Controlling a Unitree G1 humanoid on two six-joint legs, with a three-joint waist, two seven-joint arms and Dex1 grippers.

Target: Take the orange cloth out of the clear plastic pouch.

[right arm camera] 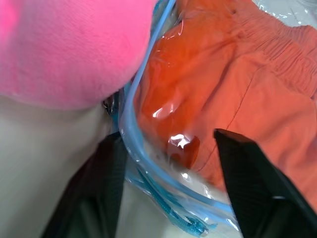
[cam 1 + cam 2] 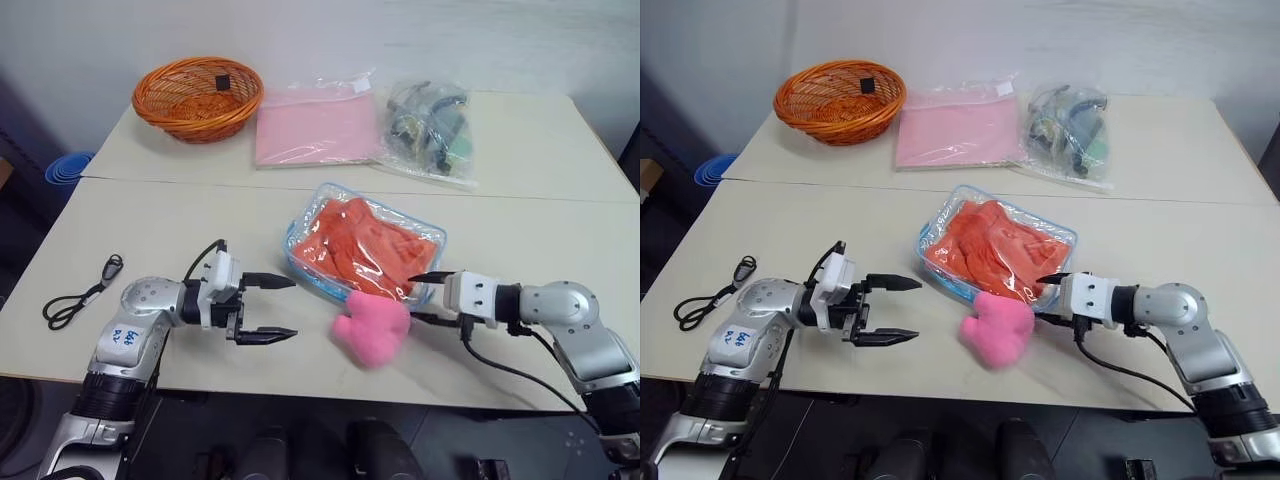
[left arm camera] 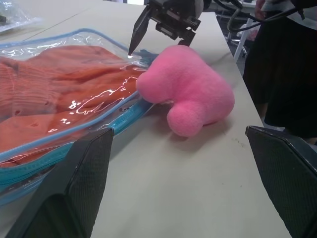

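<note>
- While lying flat on the bench [image 2: 180, 215], clear plastic pouch [image 2: 310, 262] enclosing orange cloth [image 2: 362, 245].
- Left of pouch: left gripper [image 2: 272, 309], fingers spread wide, empty.
- At pouch's near corner beside pink pom-pom [image 2: 373, 326]: right gripper [image 2: 428, 297], fingers apart astride the blue-trimmed edge.

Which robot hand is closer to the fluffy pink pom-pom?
The right. The right gripper sits just beside the pink pom-pom, at the pouch's corner. The left gripper hangs open farther off across bare table.
</note>
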